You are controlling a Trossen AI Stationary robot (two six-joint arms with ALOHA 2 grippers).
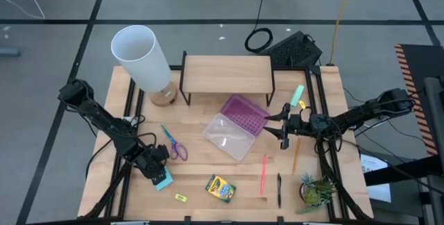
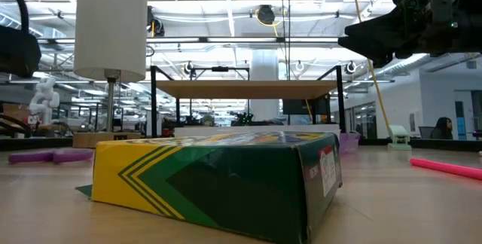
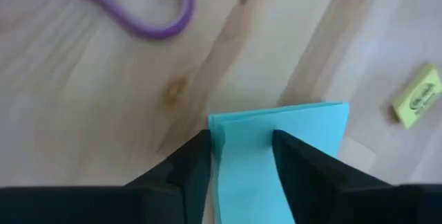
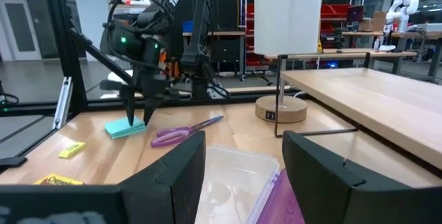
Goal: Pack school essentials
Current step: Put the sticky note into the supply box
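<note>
the worktop (image 1: 208, 162) carries a white lamp (image 1: 142, 57), a raised shelf (image 1: 227, 74) and an open clear case (image 1: 234, 126). right pincer (image 1: 284, 125) hovers released beside that case. purple scissors (image 1: 173, 145) lie near the left pincer (image 1: 161, 174), which is closing on the blue sticky-note pad (image 3: 280, 148) by the back edge.

I saw bright, even overhead light with soft shadows. In the low view, ceiling lights glared white and the crayon box (image 2: 218, 184) loomed close and soft. The left wrist view was blurred, especially the scissors (image 3: 148, 6).
</note>
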